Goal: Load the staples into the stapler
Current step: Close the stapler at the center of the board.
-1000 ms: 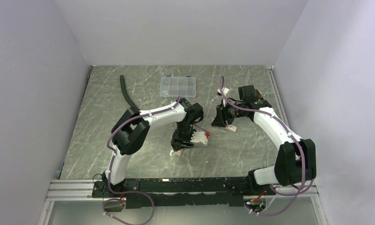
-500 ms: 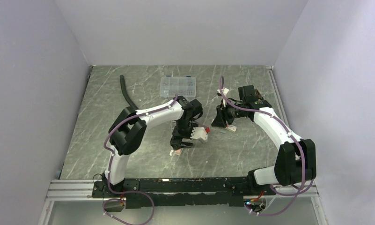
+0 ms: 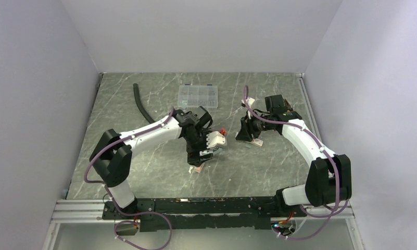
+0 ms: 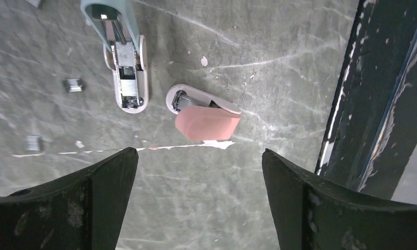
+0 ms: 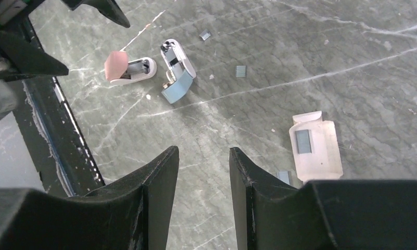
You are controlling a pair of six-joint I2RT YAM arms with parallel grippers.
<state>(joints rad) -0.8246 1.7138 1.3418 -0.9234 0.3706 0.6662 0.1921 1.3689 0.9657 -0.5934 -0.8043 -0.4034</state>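
Observation:
Two mini staplers lie on the table, both flipped open: a blue stapler [image 4: 125, 62] [image 5: 176, 71] with its metal track showing, and a pink stapler [image 4: 204, 115] [image 5: 127, 67] [image 3: 197, 169] beside it. Loose staples [image 4: 73, 84] [image 5: 240, 71] lie as short grey strips near them. My left gripper [image 4: 198, 156] [image 3: 205, 151] hangs open above the table just short of the pink stapler, holding nothing. My right gripper [image 5: 203, 153] [image 3: 248, 134] stands open over bare table, its jaws partly apart and empty.
A flat white carton [image 5: 316, 146] lies open by the right gripper with one grey strip in it and another beside it. A clear organiser box [image 3: 197, 96] and a black hose [image 3: 141, 104] lie at the back. The black rail [image 4: 378, 94] runs along the table's near edge.
The left arm's elbow has swung out to the left and its gripper has shifted slightly toward the far side, above the staplers. The right arm has not moved.

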